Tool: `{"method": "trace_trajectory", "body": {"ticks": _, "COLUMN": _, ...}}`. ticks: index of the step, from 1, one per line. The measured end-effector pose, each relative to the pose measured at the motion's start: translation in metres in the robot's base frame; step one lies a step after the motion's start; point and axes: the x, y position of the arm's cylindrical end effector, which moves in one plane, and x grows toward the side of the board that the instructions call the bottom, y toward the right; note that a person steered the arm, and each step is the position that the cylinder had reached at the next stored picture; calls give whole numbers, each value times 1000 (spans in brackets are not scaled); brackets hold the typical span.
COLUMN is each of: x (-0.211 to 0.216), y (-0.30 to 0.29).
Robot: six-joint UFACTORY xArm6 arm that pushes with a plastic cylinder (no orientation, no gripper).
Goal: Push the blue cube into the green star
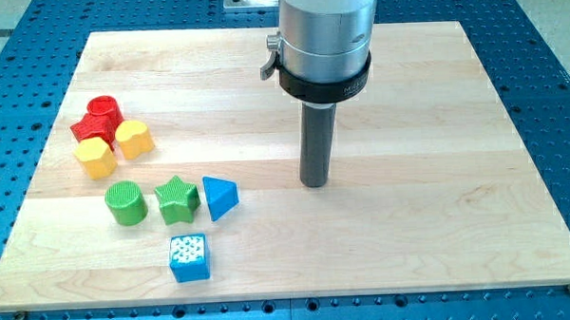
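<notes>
The blue cube [190,257] lies near the view's bottom, left of centre, with a white dotted top face. The green star [177,199] lies just above it, a small gap apart. My tip [314,184] rests on the board well to the right of both, about level with the star. It touches no block.
A blue triangle [220,196] sits right beside the star on its right. A green cylinder [126,203] sits to the star's left. Two red blocks [97,117], a yellow heart [134,138] and a yellow block [96,158] cluster at the view's left. The wooden board [439,221] ends near the bottom.
</notes>
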Motion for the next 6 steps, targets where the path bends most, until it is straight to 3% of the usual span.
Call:
{"method": "trace_trajectory", "body": {"ticks": 3, "x": 34, "y": -26}}
{"method": "trace_trajectory", "body": {"ticks": 5, "x": 128, "y": -60}}
{"method": "trace_trajectory", "body": {"ticks": 6, "x": 127, "y": -72}}
